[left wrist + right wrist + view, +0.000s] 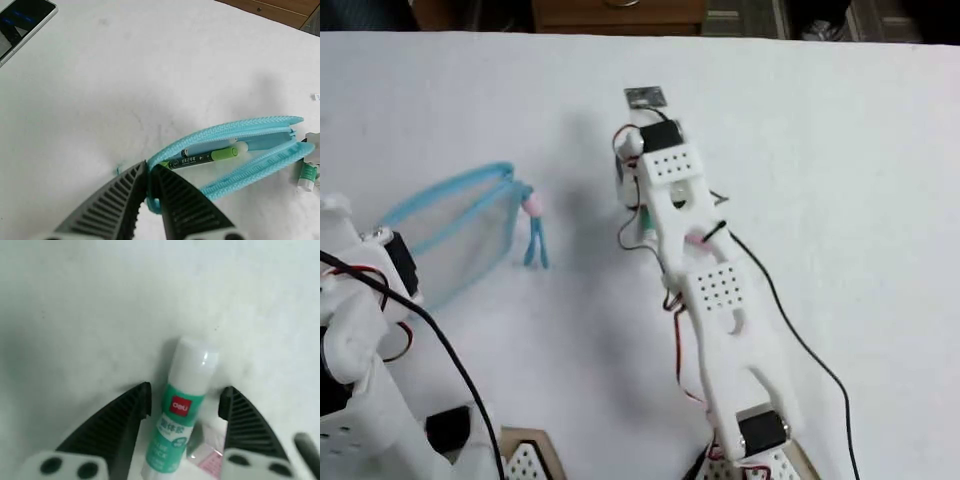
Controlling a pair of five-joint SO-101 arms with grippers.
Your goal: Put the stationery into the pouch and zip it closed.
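A light-blue mesh pouch (460, 235) lies open at the table's left, its pink zipper pull (533, 207) at the right end. In the left wrist view my left gripper (149, 175) is shut on the pouch's (250, 150) near end. A green-capped pen (200, 159) lies inside the mouth. A green and white glue stick (182, 410) lies on the table between the fingers of my right gripper (185, 392), which is open and straddles it. The same glue stick (306, 176) sits just past the pouch's far end. The right arm (670, 175) reaches over the table's middle.
A small pink and white item (207, 457) lies beside the glue stick near the right gripper. A small grey camera board sits on the far end of the right arm. A dark-screened device (20, 22) lies at the table's far left. Wires trail along the right arm.
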